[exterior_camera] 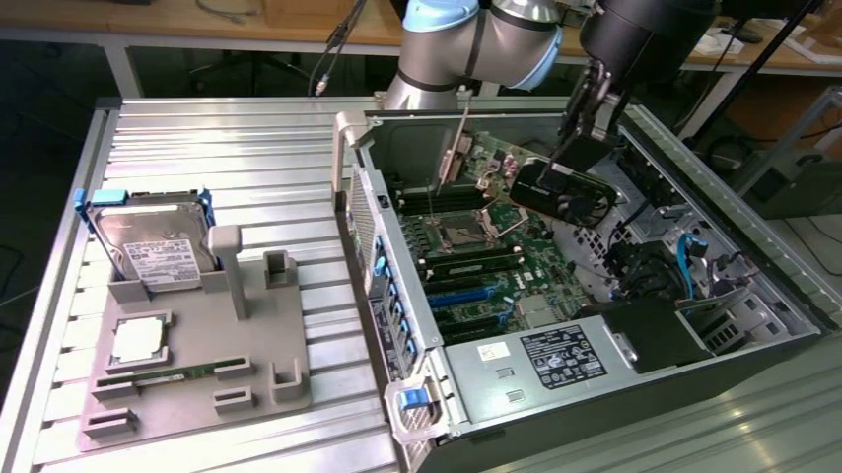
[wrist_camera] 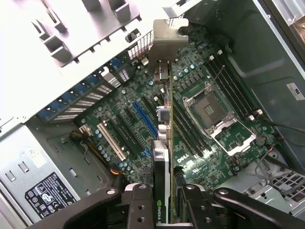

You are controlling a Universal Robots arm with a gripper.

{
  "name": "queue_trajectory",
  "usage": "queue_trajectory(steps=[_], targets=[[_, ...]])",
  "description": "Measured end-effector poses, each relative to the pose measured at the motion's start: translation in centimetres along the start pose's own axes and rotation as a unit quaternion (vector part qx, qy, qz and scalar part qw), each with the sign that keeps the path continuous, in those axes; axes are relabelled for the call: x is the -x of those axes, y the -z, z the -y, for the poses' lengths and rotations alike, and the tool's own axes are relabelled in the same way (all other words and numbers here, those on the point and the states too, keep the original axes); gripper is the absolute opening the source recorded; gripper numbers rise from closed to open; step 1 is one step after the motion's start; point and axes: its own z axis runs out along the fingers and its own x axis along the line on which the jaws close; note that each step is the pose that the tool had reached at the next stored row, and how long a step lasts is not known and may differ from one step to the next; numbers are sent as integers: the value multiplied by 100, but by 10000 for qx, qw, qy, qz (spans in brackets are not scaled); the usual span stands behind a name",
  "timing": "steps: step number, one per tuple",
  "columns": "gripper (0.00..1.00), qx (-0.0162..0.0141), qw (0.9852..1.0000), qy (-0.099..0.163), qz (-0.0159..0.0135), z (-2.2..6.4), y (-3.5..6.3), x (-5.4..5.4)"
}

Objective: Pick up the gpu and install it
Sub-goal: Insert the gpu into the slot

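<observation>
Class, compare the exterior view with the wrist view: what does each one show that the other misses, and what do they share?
The exterior view adds the grey parts tray beside the case, carrying a hard drive and a RAM stick. The wrist view adds the NVIDIA lettering on the edge of the gpu. Both share the gripper holding the gpu over the motherboard and its CPU socket.

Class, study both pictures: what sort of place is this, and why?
Probably a robotics lab for computer assembly: a robot arm holds the gpu inside an open desktop case, and a hard drive stands in a fixture alongside.
</observation>
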Motion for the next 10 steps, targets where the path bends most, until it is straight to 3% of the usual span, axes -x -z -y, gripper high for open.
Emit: queue_trajectory(steps=[10], targets=[[27,4,9997,247,-11,0,5,0]])
